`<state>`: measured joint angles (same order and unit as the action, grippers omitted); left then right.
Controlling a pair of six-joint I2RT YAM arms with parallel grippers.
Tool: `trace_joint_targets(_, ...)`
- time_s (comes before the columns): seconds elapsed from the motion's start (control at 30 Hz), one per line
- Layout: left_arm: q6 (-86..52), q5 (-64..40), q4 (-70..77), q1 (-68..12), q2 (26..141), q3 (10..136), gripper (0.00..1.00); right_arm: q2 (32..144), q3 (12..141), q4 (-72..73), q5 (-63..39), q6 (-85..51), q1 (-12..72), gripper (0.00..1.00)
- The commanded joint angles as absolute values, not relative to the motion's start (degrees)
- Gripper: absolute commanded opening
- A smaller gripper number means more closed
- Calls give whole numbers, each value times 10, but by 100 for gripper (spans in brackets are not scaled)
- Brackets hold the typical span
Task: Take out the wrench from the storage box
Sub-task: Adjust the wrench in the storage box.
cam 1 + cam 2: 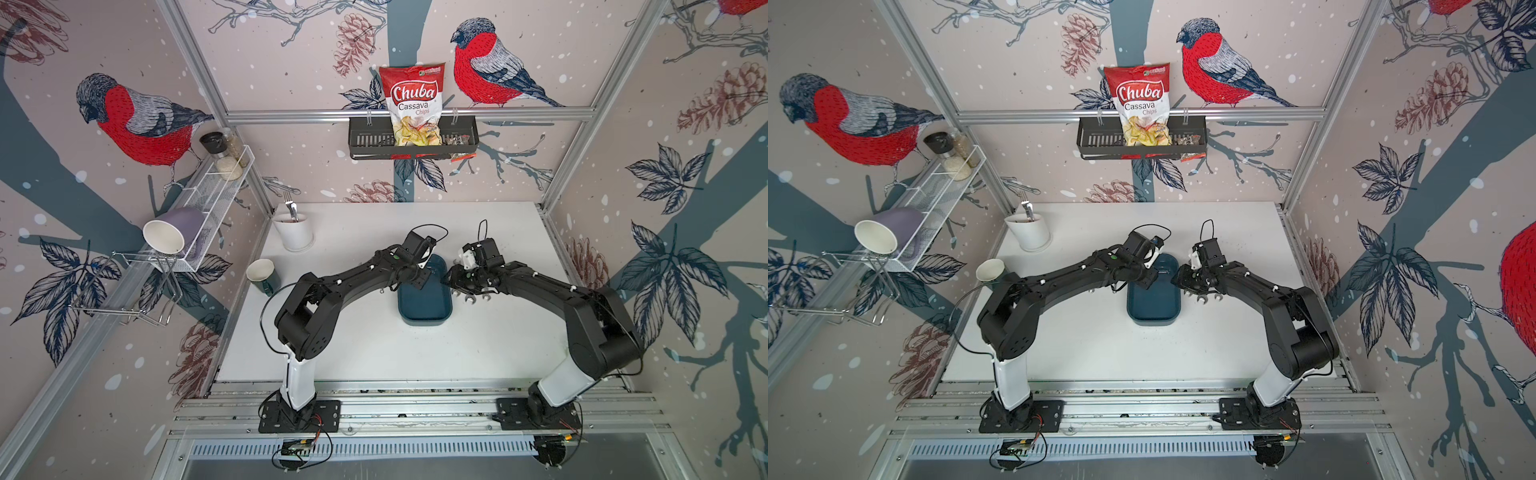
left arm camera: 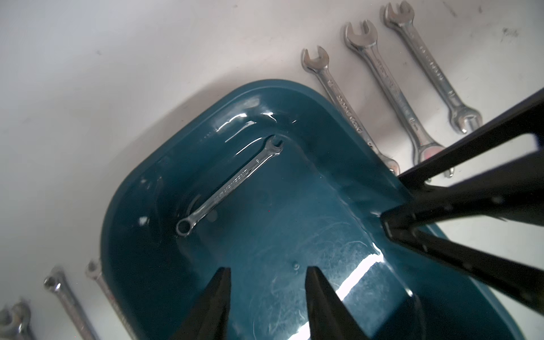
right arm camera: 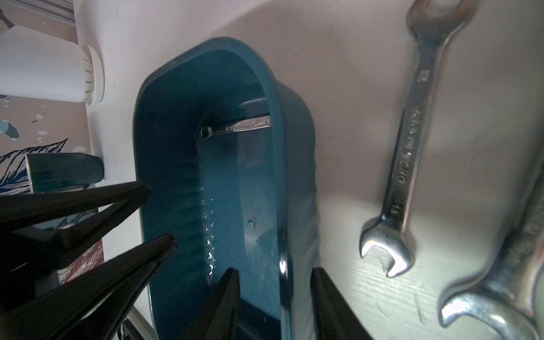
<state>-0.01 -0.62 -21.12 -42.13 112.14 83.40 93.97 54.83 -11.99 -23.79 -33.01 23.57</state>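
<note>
The storage box [image 1: 424,309] is a shallow dark teal tray with rounded corners and a glossy, scuffed floor, sitting lengthwise at the middle of the white counter [image 1: 374,353] in both top views. Inside it lies the wrench [image 2: 229,185], a small bright combination wrench with a ring at one end and an open jaw at the other. It lies flat on the floor toward the end of the box that is uppermost in the top views, and nothing touches it. Three larger wrenches [image 2: 391,88] lie side by side on the counter just outside one long wall, and three more [image 2: 66,300] lie outside the opposite wall. The left arm [image 1: 332,286] and right arm [image 1: 540,286] rise from bases at the lower edge of the frame and bend inward like an arch, meeting over the box. The left pincer [image 2: 268,272] hangs above the box floor with its tips apart and nothing between them. The right pincer [image 3: 275,272] is also spread, its fingers [image 3: 223,306] straddling the box's long wall — one inside, one outside — with a gap showing on each side of the rim.
</note>
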Motion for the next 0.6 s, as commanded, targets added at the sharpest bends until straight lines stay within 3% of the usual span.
trace_joint_targets(0.0, 75, -32, -189, -420, 1149, 854, 48, 945, 548, -106, -237, -329, 236, 44)
trace_joint_targets(0.57, 118, -15, -139, -400, 1214, 868, 73, 954, 544, -100, -243, -321, 230, 42)
